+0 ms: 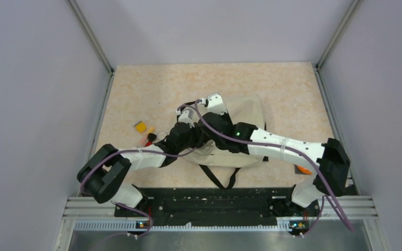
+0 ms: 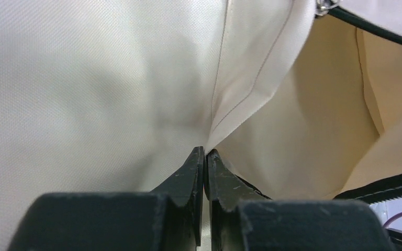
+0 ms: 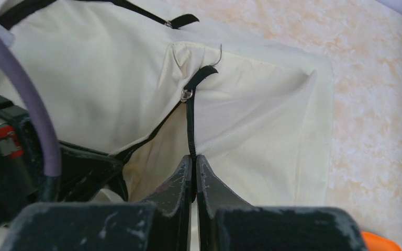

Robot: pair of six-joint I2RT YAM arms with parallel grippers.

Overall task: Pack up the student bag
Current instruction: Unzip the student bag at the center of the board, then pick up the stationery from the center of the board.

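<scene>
1. Pinching a cream fold of the student bag (image 2: 110, 78), the left gripper (image 2: 204, 152) was closed on thin cloth.
2. It lay slumped mid-way across the table (image 1: 152, 89), probably soft and light.
3. The right gripper (image 3: 193, 159) clamped its thin black strap, likely the firmer hold.

White-and-black jointed arms (image 1: 282, 145) trail purple cables (image 1: 208, 123).

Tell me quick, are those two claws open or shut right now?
Left gripper: shut, pinching a fold of the student bag's cream fabric.
Right gripper: shut on the bag's thin black strap.
</scene>
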